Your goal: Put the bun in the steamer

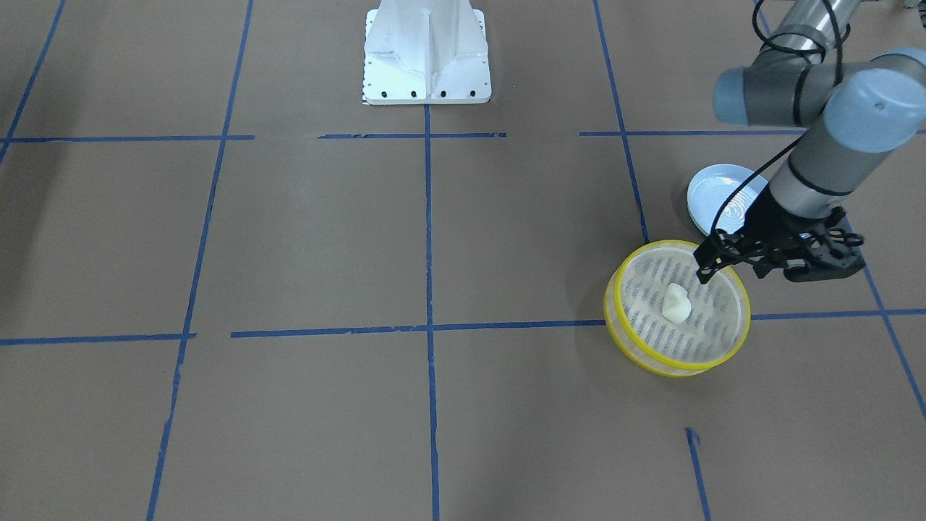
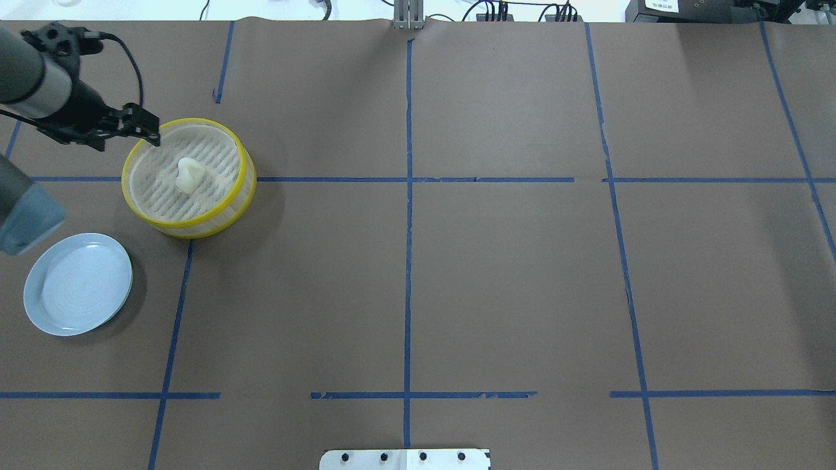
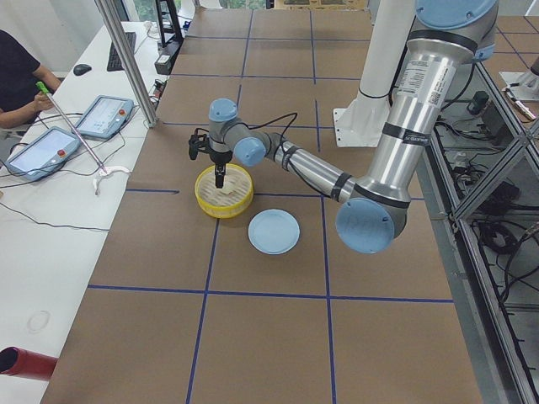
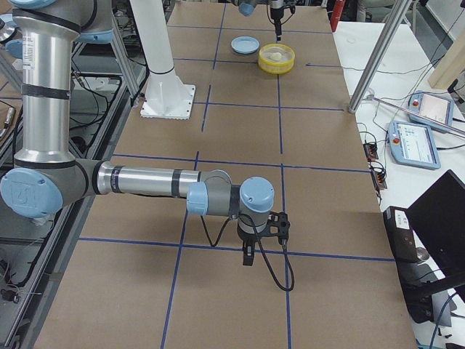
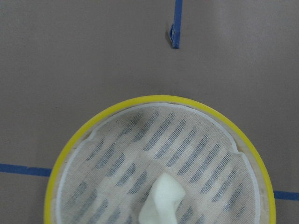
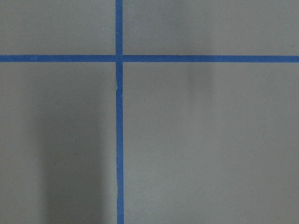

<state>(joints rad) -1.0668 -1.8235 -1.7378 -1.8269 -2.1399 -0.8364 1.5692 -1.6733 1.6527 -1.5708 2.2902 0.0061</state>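
The steamer (image 1: 617,286) is a round basket with yellow rims on the brown table; it also shows in the overhead view (image 2: 193,121) and fills the lower half of the left wrist view (image 5: 154,99). The small cream-white bun (image 1: 677,302) lies on its slotted floor, near the middle (image 2: 189,175) (image 5: 161,200). My left gripper (image 1: 704,273) hangs over the steamer's rim on the robot's left side (image 2: 155,135), apart from the bun; its fingers are open and empty. My right gripper (image 4: 248,258) hovers over bare table far away; it is empty, but I cannot tell whether it is open or closed.
An empty pale blue ridged plate (image 1: 712,192) (image 2: 77,284) lies next to the steamer, nearer the robot. The white robot base (image 1: 427,51) stands at the table's middle edge. Blue tape lines grid the brown table.
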